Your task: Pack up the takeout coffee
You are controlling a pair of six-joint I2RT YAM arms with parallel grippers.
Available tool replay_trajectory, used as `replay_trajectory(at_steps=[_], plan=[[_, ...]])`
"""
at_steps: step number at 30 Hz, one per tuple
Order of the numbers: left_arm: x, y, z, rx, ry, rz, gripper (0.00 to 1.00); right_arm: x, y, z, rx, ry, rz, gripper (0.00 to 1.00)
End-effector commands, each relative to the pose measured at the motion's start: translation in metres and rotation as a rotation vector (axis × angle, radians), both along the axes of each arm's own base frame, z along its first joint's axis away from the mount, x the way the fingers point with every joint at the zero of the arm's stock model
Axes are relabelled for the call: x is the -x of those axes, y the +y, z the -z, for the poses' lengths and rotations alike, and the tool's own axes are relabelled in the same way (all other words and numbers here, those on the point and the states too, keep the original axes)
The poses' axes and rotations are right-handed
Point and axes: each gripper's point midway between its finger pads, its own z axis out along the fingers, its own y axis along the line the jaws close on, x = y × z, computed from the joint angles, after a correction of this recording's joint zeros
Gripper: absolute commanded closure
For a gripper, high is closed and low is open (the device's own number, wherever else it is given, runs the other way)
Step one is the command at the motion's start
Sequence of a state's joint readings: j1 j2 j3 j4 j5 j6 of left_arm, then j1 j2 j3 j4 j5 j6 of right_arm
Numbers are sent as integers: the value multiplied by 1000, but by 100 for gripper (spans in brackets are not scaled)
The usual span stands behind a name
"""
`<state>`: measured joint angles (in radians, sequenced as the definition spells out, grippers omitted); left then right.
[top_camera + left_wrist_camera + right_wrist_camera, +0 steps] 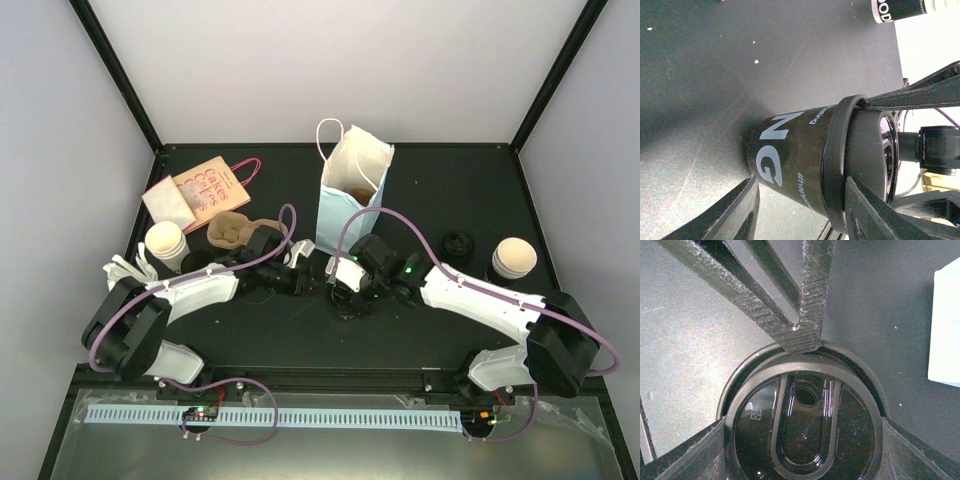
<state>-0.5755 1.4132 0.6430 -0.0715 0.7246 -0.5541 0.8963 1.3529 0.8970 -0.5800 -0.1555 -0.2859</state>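
Two pincers meet over the middle of the bench (300, 340), and it's busy in there! The black takeout cup (790, 165) stands upright right where they meet, white lettering down its side.

Over to the right pincer (803, 422): it's spread wide and clamped on the black lid (805, 440), one finger on each side of the rim. The lid sits at the mouth of the cup. From the wrist view you look straight down onto its sip hole and moulded top.

Now the left pincer (802, 182): it comes in from the side with its jaws roughly half apart. One finger is down by the cup's base and the other is up at the lid's rim. Is it actually gripping? I can't tell. The upper fingertip (802, 340) looks to be against the edge of the lid, but a firm hold doesn't show.

Just behind the action, toward the far edge, the pale blue paper bag (350, 190) stands upright with its mouth open. A cardboard cup carrier (235, 232) lies toward the far left corner. Beside that is a pink printed bag (210, 185), lying flat. A white paper cup (165, 245) waits near the left edge. Near the right edge there's a dark cup (513, 260), with a spare black lid (458, 243) next to it.
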Motion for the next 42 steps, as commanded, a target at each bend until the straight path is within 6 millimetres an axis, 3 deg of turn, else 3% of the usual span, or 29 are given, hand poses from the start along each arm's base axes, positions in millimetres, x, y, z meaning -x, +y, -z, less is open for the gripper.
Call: replay_trajectory(at_steps=[1,18,34,38,42], plan=[[0,3,13,-35,36,-5,52,18,-24,32,139,91,-3,25],[10,21,64,-185,147,-38,62,24,-26,45,168,140,-23,25],[22,30,93,-226,211,-54,66,36,-31,58,231,219,-64,25],[19,27,83,-196,186,-60,66,33,-31,56,234,206,-59,25],[9,18,40,-96,78,-66,61,31,-28,50,213,193,-57,25]])
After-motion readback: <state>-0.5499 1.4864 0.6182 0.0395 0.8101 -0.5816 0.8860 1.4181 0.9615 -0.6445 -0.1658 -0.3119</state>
